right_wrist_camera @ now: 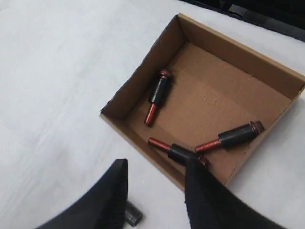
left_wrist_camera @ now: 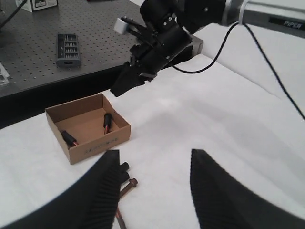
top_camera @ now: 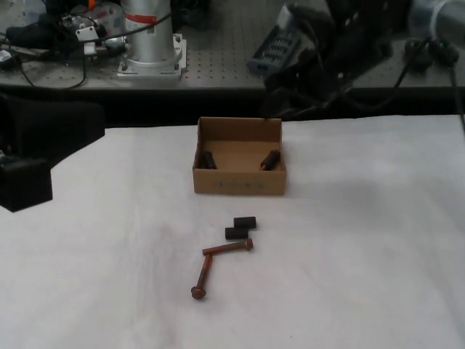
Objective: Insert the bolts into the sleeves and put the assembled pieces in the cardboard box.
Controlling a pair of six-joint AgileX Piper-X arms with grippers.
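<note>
Left end effector [left_wrist_camera: 153, 155] and right end effector [right_wrist_camera: 155, 164] both gape, empty. 2 loose bolts [top_camera: 228, 248] look rigid, slick, light: pinch mid-shank.

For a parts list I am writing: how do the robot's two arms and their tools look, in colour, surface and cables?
Both tools are black. The left tool has broad fingers that look smooth. The right tool has dark fingers that look plain. The right arm has a silver-white link with dark print, a black wrist block and a thin black cable.
</note>
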